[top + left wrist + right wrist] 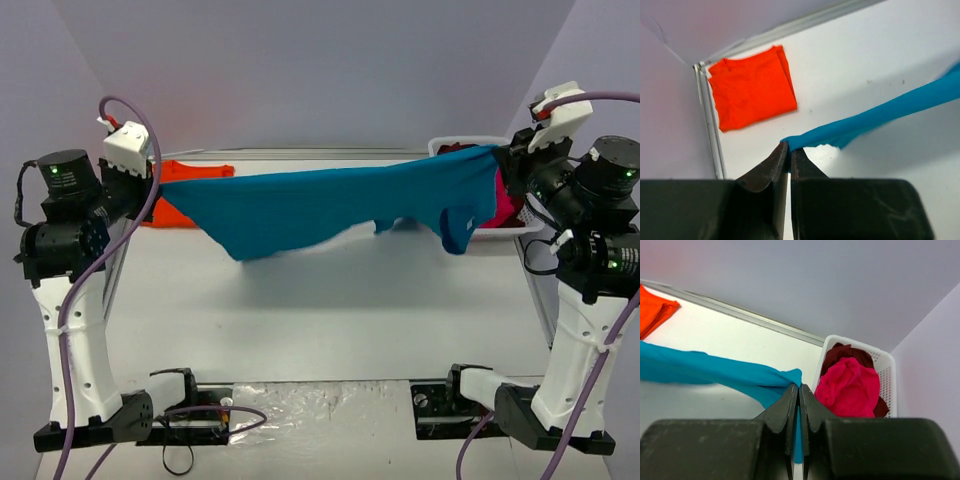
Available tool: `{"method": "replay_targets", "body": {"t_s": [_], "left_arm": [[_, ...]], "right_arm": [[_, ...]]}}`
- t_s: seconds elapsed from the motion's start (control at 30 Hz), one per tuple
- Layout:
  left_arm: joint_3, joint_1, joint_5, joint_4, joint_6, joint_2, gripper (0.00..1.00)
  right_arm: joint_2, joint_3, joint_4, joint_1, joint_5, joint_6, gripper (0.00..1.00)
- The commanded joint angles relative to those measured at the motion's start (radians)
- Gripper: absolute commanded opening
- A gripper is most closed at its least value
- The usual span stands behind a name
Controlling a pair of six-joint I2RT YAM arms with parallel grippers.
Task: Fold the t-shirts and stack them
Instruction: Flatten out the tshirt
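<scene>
While we hold the teal-blue t-shirt (330, 205) stretched above the table (330, 320), our left gripper (789, 148) pinches one end and our right gripper (799, 388) the other (jaws pressed tight on cloth). The orange t-shirt (752, 87) lies folded in the far-left corner; the magenta-pink t-shirt (850, 387) and dark red t-shirt (845, 352) sit in the basket (888, 367).

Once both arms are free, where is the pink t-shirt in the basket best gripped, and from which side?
Probably the raised bulge of the pink t-shirt, from straight above: it lies crumpled in the basket over the dark red t-shirt, and the walls close off its sides.
</scene>
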Motion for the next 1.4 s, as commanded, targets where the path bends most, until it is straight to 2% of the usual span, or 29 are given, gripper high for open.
{"method": "replay_targets", "body": {"t_s": [0.0, 0.13, 0.23, 0.47, 0.63, 0.7, 0.77, 0.8, 0.83, 0.87, 0.93, 0.97, 1.03, 1.1, 1.13, 1.17, 1.23, 1.37], "left_arm": [[0.156, 0.011, -0.007, -0.027, 0.003, -0.021, 0.02], [0.276, 0.011, 0.001, -0.030, -0.030, 0.018, 0.02], [0.291, 0.009, 0.003, -0.015, -0.038, 0.075, 0.02], [0.186, 0.006, -0.027, 0.125, -0.015, 0.233, 0.02], [0.243, -0.011, -0.068, 0.217, 0.017, 0.490, 0.02], [0.330, -0.038, -0.103, 0.235, 0.048, 0.636, 0.02], [0.415, -0.078, -0.117, 0.211, 0.080, 0.753, 0.02], [0.508, -0.093, -0.144, 0.200, 0.115, 0.875, 0.06], [0.553, -0.107, -0.166, 0.191, 0.132, 0.941, 0.42], [0.602, -0.148, -0.183, 0.157, 0.153, 1.065, 0.66], [0.748, -0.175, -0.255, 0.113, 0.199, 1.170, 0.94], [0.783, -0.185, -0.263, 0.070, 0.212, 1.237, 0.94], [0.772, -0.207, -0.270, 0.068, 0.226, 1.250, 0.94], [0.681, -0.228, -0.271, 0.126, 0.235, 1.179, 0.94], [0.553, -0.233, -0.277, 0.190, 0.238, 1.136, 0.94], [0.482, -0.241, -0.283, 0.230, 0.243, 1.043, 0.94], [0.311, -0.255, -0.300, 0.293, 0.247, 0.953, 0.94], [0.151, -0.259, -0.300, 0.283, 0.244, 0.746, 0.94]], "right_arm": [[-0.019, 0.119, 0.035, -0.006, 0.044, 0.025, 0.00], [0.036, 0.168, 0.037, -0.006, 0.075, 0.030, 0.00], [0.099, 0.152, 0.052, -0.006, 0.078, 0.021, 0.00], [0.299, 0.058, 0.159, -0.008, 0.108, -0.005, 0.00], [0.519, 0.116, 0.225, -0.006, 0.105, -0.005, 0.00], [0.626, 0.162, 0.230, 0.002, 0.124, -0.008, 0.00], [0.703, 0.230, 0.227, 0.009, 0.159, -0.011, 0.16], [0.779, 0.248, 0.229, 0.015, 0.170, -0.024, 0.29], [0.818, 0.271, 0.227, 0.017, 0.177, -0.028, 0.78], [0.890, 0.283, 0.216, 0.023, 0.220, -0.030, 0.99], [0.935, 0.293, 0.203, 0.041, 0.257, -0.053, 1.00], [0.948, 0.271, 0.196, 0.046, 0.262, -0.057, 1.00], [0.943, 0.236, 0.196, 0.054, 0.254, -0.062, 1.00], [0.895, 0.163, 0.198, 0.060, 0.248, -0.070, 1.00], [0.875, 0.136, 0.198, 0.065, 0.242, -0.076, 1.00], [0.854, 0.107, 0.195, 0.068, 0.233, -0.077, 1.00], [0.776, 0.014, 0.195, 0.072, 0.197, -0.091, 1.00], [0.631, -0.156, 0.198, 0.110, 0.135, -0.129, 1.00]]}}
